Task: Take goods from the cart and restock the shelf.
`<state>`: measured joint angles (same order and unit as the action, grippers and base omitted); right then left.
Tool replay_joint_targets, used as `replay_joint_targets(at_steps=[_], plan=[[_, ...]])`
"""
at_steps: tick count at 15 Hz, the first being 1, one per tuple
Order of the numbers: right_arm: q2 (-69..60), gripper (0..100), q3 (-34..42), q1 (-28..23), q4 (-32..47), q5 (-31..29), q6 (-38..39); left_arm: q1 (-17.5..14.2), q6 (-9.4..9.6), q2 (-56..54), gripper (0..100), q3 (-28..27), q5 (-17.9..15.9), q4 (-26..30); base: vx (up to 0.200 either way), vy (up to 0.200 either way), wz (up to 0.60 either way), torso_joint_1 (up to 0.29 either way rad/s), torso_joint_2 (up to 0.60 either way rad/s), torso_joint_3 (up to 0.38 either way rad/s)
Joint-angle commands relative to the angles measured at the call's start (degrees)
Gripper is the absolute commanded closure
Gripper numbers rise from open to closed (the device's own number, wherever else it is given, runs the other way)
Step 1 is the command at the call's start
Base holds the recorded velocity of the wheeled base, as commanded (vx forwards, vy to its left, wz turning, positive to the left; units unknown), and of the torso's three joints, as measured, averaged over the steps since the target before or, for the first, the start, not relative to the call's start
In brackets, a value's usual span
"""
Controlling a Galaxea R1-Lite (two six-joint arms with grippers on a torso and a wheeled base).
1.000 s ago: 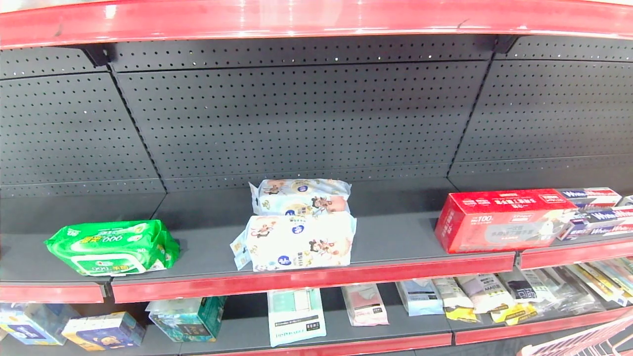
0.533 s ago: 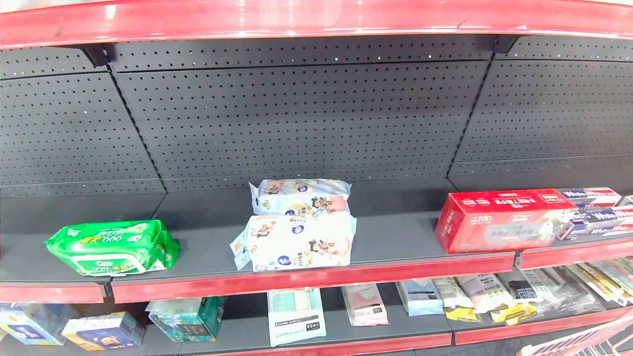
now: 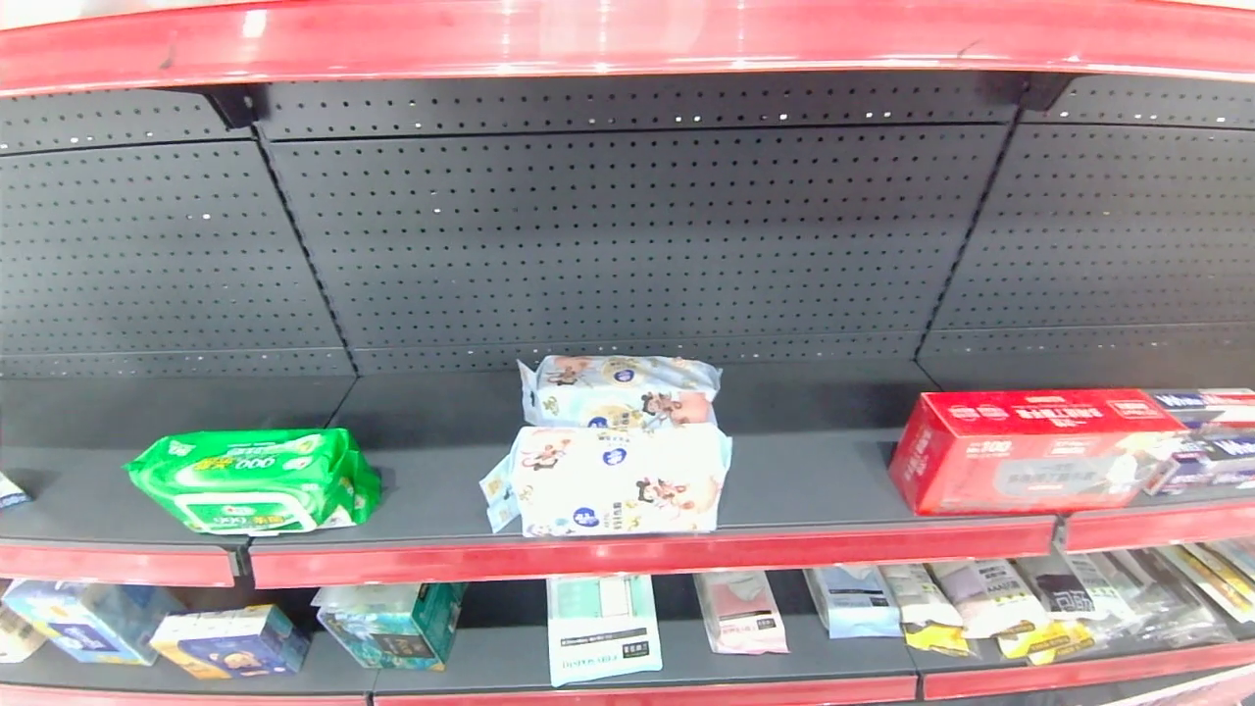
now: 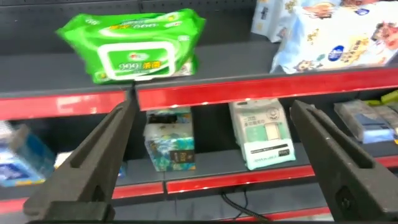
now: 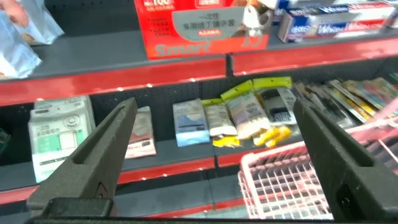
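A green wipes pack (image 3: 253,480) lies left of 2 cartoon-print packs (image 3: 618,479), red box (image 3: 1029,451) right.

Shelf (image 3: 804,480) (red front lip) carrying green wipes pack (image 3: 257,479), left; two cartoon-print packs (image 3: 618,479), centre; red box (image 3: 1029,451), right.

Middle shelf (image 3: 647,554): red front edge, dark perforated back panel (image 3: 627,235). A green wipes pack (image 3: 257,479) lies flat towards the left, label up. At centre are two cartoon-printed soft packs. The front pack (image 3: 618,480) sits at the shelf edge and the rear pack (image 3: 620,390) is directly behind it.

Well apart to the right, a long red box (image 3: 1029,451) lies lengthwise along the edge, with blue-and-white boxes (image 3: 1211,431) just beside its right end.

Lower shelf (image 3: 647,691), left to right: tissue boxes (image 3: 230,639), a teal box (image 3: 392,623), a white-and-green pouch (image 3: 602,628), a pink pouch (image 3: 742,611), and a row of overlapping packets (image 3: 980,603).
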<state>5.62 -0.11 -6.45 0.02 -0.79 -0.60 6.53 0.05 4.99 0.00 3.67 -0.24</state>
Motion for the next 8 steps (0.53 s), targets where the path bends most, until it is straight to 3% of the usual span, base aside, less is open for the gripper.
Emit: replay_joint_targets(at_steps=[1, 8], plan=[[0.1, 0, -0.1, -0.1, 0.0, -0.1, 0.0, 0.1, -0.05, 0.4, 0, 0.0, 0.0, 0.0, 0.000, 0.000, 0.00, 0.000, 0.00, 0.000], [0.1, 0, 0.0, -0.1, 0.0, 0.0, -0.1, 0.1, -0.05, 0.5, 0, 0.0, -0.2, 0.1, 0.000, 0.000, 0.00, 0.000, 0.00, 0.000]])
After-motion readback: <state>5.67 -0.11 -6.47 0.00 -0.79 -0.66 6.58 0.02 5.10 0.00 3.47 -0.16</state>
